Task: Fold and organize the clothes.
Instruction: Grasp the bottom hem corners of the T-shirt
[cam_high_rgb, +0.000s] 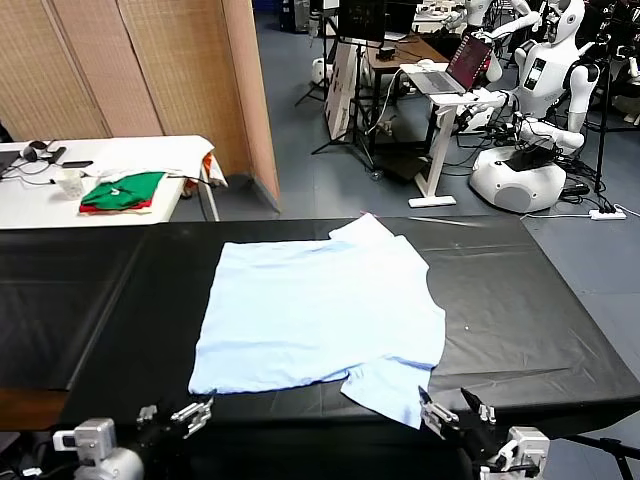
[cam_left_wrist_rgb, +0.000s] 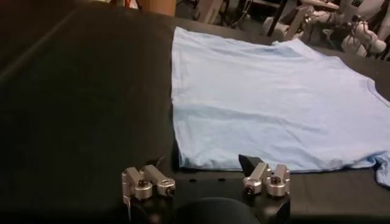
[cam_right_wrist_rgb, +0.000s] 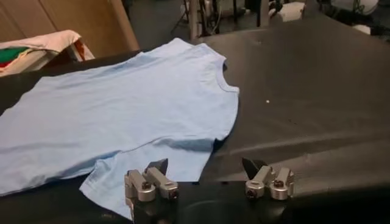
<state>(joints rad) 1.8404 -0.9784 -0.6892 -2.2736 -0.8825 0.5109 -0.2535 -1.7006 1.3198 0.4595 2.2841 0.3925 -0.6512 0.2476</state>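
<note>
Your left gripper (cam_high_rgb: 180, 418) and right gripper (cam_high_rgb: 455, 412) are hovering wide open, holding nothing, at 7 and 5 o'clock of the light-blue T-shirt (cam_high_rgb: 320, 310)

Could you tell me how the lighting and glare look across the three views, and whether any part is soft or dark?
Head view: even room light, soft sheen on the black table cover, T-shirt evenly lit. Left wrist view: dim, the cover nearly black, the left gripper close and slightly soft. Right wrist view: pale glare streaks on the cover, a shadow under the shirt's hem near the right gripper.
</note>
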